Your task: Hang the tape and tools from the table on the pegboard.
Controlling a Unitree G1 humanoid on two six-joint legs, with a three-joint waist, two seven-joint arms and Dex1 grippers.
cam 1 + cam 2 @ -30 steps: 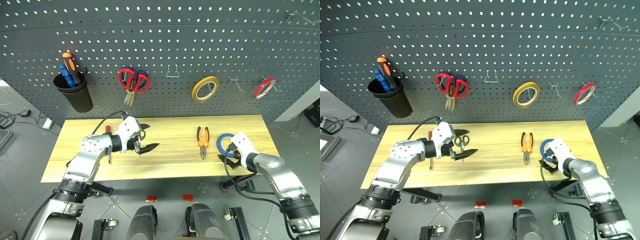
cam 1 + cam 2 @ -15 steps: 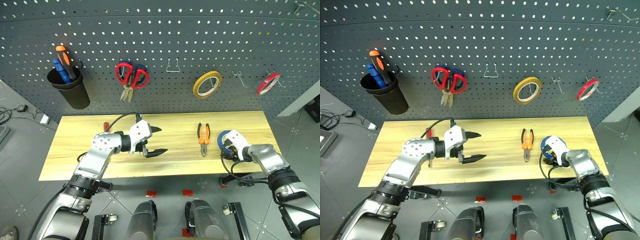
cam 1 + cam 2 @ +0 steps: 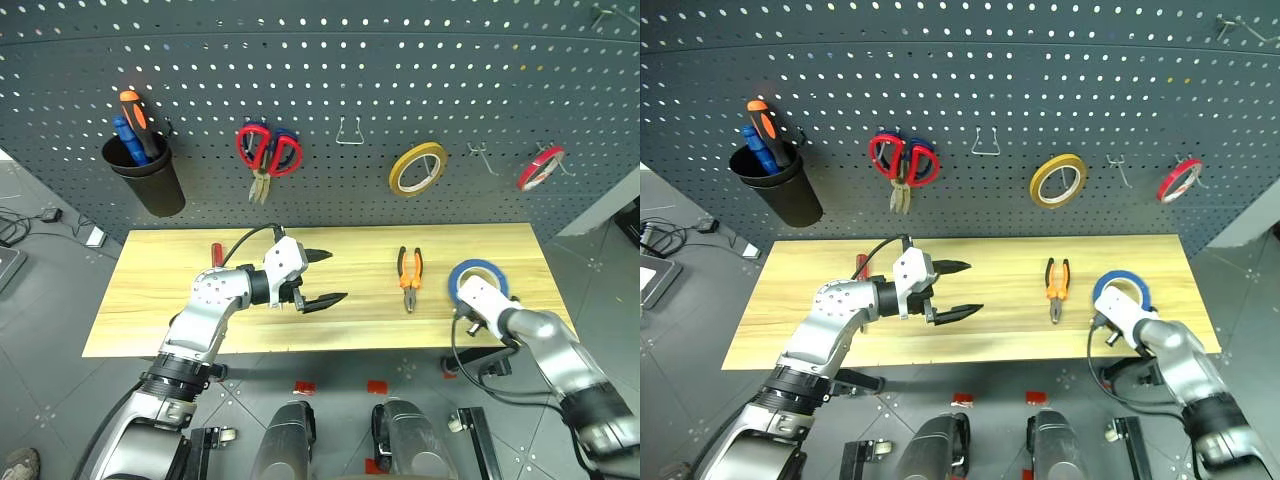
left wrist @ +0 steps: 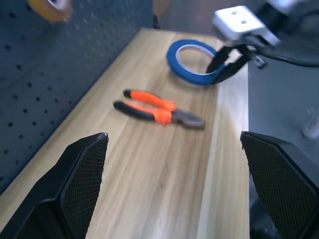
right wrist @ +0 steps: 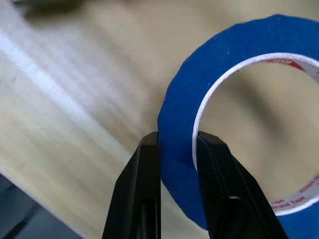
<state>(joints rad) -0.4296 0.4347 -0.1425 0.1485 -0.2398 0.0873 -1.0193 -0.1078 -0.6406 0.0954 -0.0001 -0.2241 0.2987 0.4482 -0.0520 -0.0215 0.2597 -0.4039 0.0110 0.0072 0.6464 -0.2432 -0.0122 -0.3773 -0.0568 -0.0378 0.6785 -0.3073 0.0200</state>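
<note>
**Blue tape pinched at the table's right end**

The tape (image 5: 239, 74) stands tilted on edge over the right end of the table (image 3: 350, 330), its rim clamped by the right gripper (image 5: 177, 149), one black finger (image 5: 144, 169) outside the ring and the other inside the centre hole. Just left of it the pliers (image 3: 406, 279) lie flat on the wood, orange-and-black arms toward the pegboard (image 3: 330, 90) (jaws toward the near edge). Further left, over the middle of the table, the left gripper (image 3: 325, 277) hovers with its fingers spread wide, holding nothing. Behind its arm a red screwdriver handle (image 3: 213, 251) shows on the tabletop. On the pegboard hang red scissors (image 3: 268, 155), yellow tape (image 3: 417, 169) and red tape (image 3: 540, 167); a black cup (image 3: 148, 180) at its left holds orange and blue screwdrivers.
</note>
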